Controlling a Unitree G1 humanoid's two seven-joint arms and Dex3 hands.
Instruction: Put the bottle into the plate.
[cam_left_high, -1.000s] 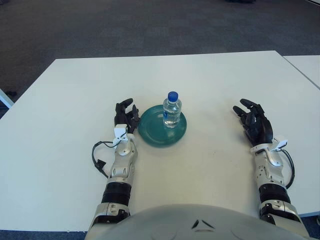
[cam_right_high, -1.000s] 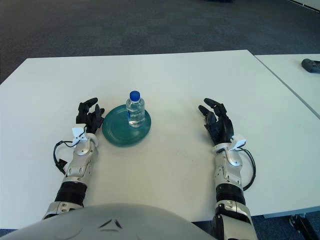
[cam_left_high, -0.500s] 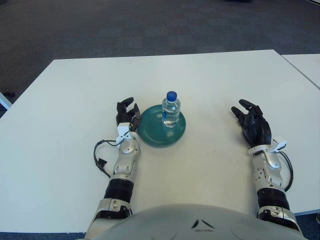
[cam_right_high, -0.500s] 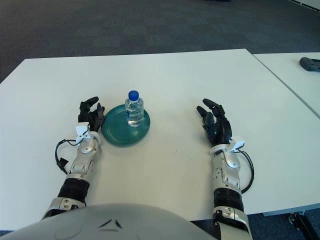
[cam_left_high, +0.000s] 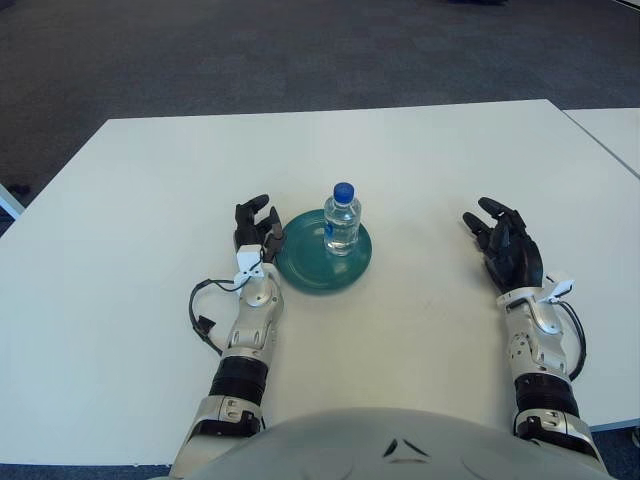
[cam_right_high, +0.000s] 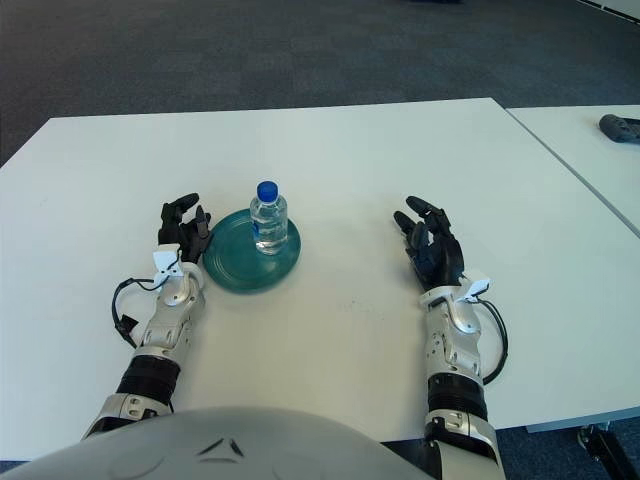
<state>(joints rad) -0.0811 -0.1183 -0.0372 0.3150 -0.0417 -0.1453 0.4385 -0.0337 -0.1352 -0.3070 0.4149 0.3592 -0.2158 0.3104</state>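
Observation:
A small clear water bottle (cam_left_high: 342, 218) with a blue cap stands upright in the right part of a round teal plate (cam_left_high: 312, 268) near the middle of the white table. My left hand (cam_left_high: 254, 228) sits just left of the plate's rim, fingers relaxed and holding nothing. My right hand (cam_left_high: 507, 246) shows well to the right of the plate, fingers spread and holding nothing.
The white table (cam_left_high: 400, 150) stretches far beyond the plate, with dark carpet past its far edge. A second white table (cam_right_high: 590, 150) stands at the right with a dark object (cam_right_high: 620, 127) on it. A black cable (cam_left_high: 203, 318) loops beside my left forearm.
Both forearms shifted slightly in the first half second, then stayed put. The bottle and plate keep their position on the table.

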